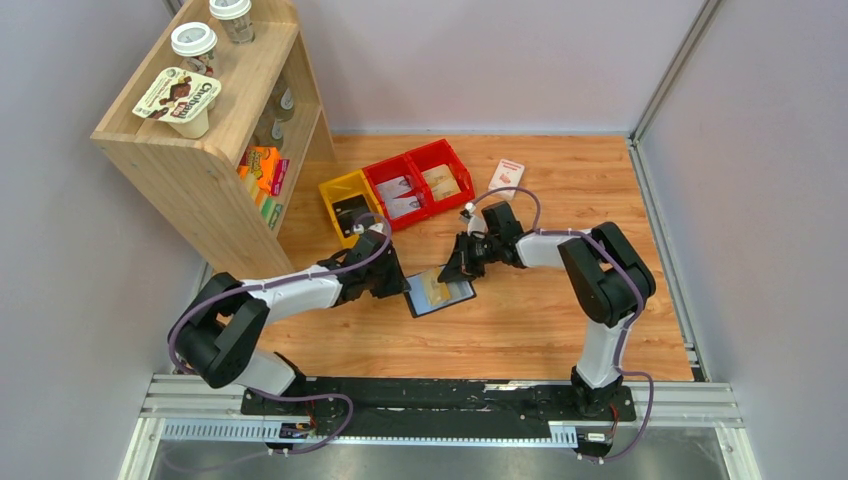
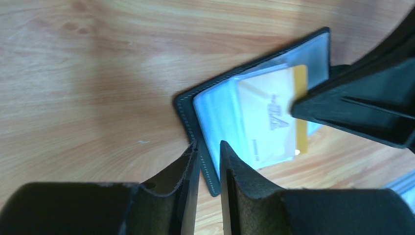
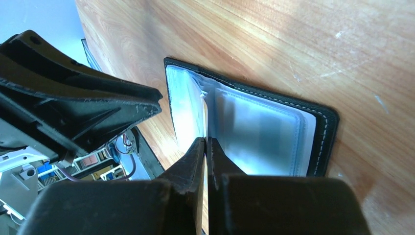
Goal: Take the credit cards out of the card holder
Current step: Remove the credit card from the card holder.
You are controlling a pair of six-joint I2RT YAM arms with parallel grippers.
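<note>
Card removal in hand — the holder lies open, no card out yet.
The small black bifold card holder point(image 1: 462, 297) is spread flat on the wooden table point(image 1: 560, 330), a tan credit card point(image 2: 269, 117) sleeved inside. The left gripper point(image 2: 208, 144) stands slightly parted astride its edge — a grip cannot be confirmed. The right gripper point(image 3: 205, 141) is pressed together at the clear sleeves; next, a pinch on the card edge and a straight pull seem called for.

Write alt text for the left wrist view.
An open black card holder lies on the wooden table, a tan credit card in its clear pocket. The left gripper straddles its near edge; the right gripper touches the card.
</note>
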